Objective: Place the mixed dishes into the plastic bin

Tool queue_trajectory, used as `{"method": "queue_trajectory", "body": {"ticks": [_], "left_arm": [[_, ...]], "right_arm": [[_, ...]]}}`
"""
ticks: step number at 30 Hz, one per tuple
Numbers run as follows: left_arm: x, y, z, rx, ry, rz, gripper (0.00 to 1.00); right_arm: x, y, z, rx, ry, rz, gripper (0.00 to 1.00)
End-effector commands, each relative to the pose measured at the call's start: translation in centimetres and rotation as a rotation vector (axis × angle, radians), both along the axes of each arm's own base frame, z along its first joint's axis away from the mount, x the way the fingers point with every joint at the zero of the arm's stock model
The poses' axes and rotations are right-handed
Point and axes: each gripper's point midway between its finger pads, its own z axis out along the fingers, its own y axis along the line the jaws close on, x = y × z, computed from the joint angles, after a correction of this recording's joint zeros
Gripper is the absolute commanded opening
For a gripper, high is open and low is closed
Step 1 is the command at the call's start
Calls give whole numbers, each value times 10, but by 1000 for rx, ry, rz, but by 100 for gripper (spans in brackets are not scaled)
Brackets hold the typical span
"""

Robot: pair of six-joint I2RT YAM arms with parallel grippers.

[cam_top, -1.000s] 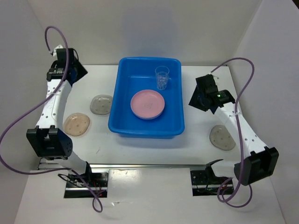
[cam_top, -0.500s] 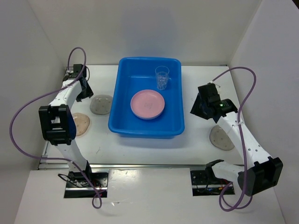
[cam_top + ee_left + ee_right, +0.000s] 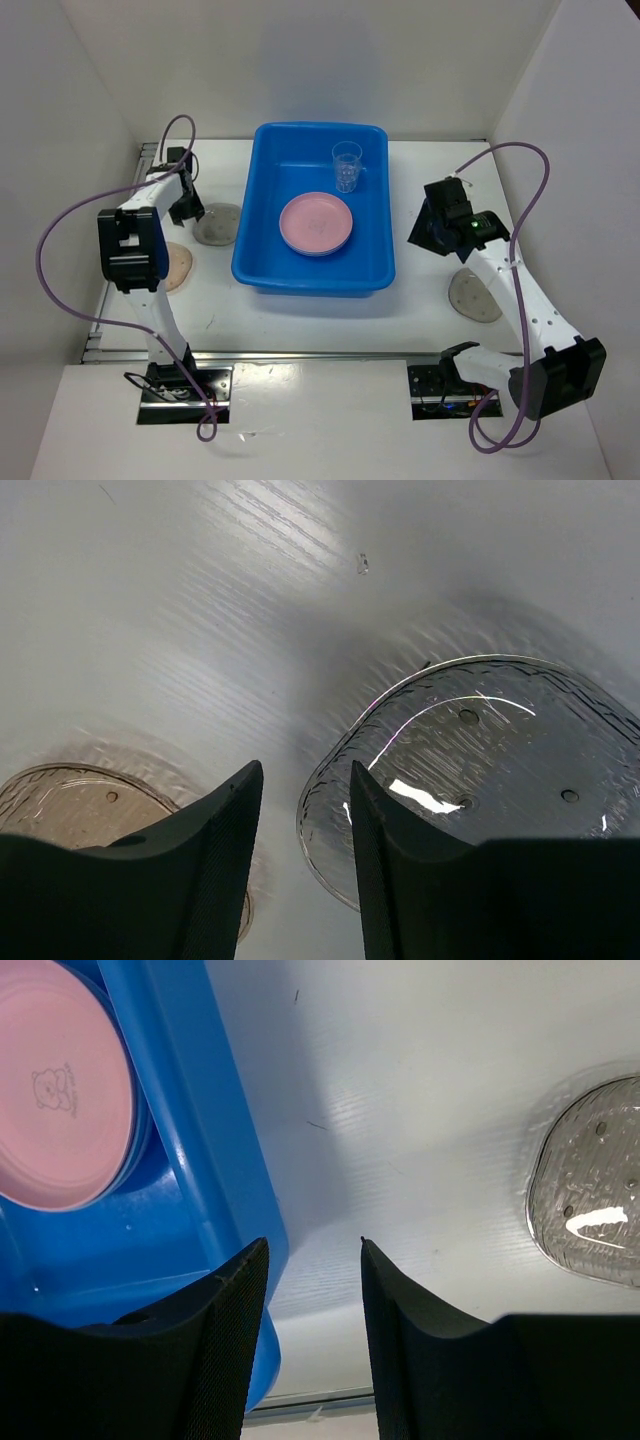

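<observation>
We see a white table point(image 3: 420, 300) with plain white walls behind point(image 3: 300, 60) and on both sides. A metal rail point(image 3: 320, 356) runs along its near edge. Up close, the tabletop shows a thin dark scratch point(image 3: 315, 1125) and a tiny clear speck point(image 3: 362, 565).

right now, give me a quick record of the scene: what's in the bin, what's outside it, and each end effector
container: blue bin, middle of the table
in the bin: pink plate; clear cup, upright at the far end
outside, left: grey plate; beige plate, partly hidden by the left arm
outside, right: speckled plate
left end effector: open, over the grey plate's edge, holding nothing
right end effector: open, over bare table beside the bin, holding nothing
</observation>
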Motion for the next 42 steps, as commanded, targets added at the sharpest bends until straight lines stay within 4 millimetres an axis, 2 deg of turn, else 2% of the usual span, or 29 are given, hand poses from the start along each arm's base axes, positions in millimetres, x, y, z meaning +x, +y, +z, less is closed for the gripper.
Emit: {"method": "queue_trajectory", "body": {"ticks": [1,5,15,16,19,22,23,28,29,32,34,35,38,40,42], "left_arm": [[10,-2,-1,-18,-13,-34,48],[7,-4,-15,-28,19,-46,43],[7,-7,-30,-68,46,-51,43],[8,-9,-31,-82,44,-57,37],[8,-12,-31,-93,43,-62,30],[11,-13,-28,-100,33,-65,28],[15,-14,-21,-106,12,-70,28],[24,-17,-2,-121,-41,-73,5],[25,-17,4,-119,-55,-74,1],[30,-17,23,-116,-102,-69,0],[33,-12,46,-88,-143,-47,0],[40,-9,63,-72,-184,-43,0],[42,8,116,21,-280,0,0],[43,17,166,76,-385,39,0],[37,19,206,92,-465,47,0]], "right_arm": [[7,0,18,-5,-42,-7,48],[8,-4,19,-25,-39,-21,48],[11,-7,25,-36,-52,-32,48],[10,-7,24,-39,-44,-32,48],[11,-9,28,-44,-55,-39,48],[11,-9,28,-44,-55,-39,48],[11,-9,28,-44,-55,-39,48],[13,-8,28,-44,-53,-39,48],[15,-7,32,-41,-62,-39,48],[17,-7,33,-38,-71,-39,48],[17,-5,30,-35,-60,-33,48],[17,-5,30,-35,-60,-33,48],[18,-3,31,-30,-66,-20,48],[19,-1,29,-20,-63,-12,48],[19,-1,29,-26,-62,-5,48]]}}
